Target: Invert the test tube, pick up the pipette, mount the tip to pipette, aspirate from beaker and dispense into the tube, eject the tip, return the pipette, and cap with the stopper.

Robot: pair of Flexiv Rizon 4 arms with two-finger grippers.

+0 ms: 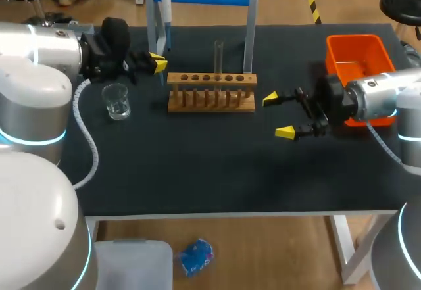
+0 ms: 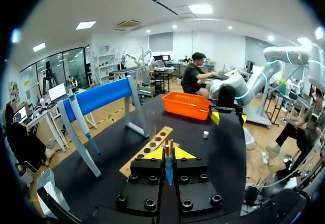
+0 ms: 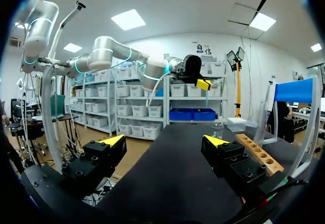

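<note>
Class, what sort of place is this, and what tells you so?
Probably a robotics lab bench for chemistry work: a wooden rack holds a test tube, a glass beaker stands nearby, and a left arm and right arm flank them.

Orange bin [image 1: 355,53] half behind right arm [image 1: 388,96], tiny white item [image 2: 205,134], perhaps stopper

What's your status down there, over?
Left pincer shut on slim blue piece. Right pincer open, empty, beside wooden rack. Test tube upright in rack. Nothing seen in the way.
</note>
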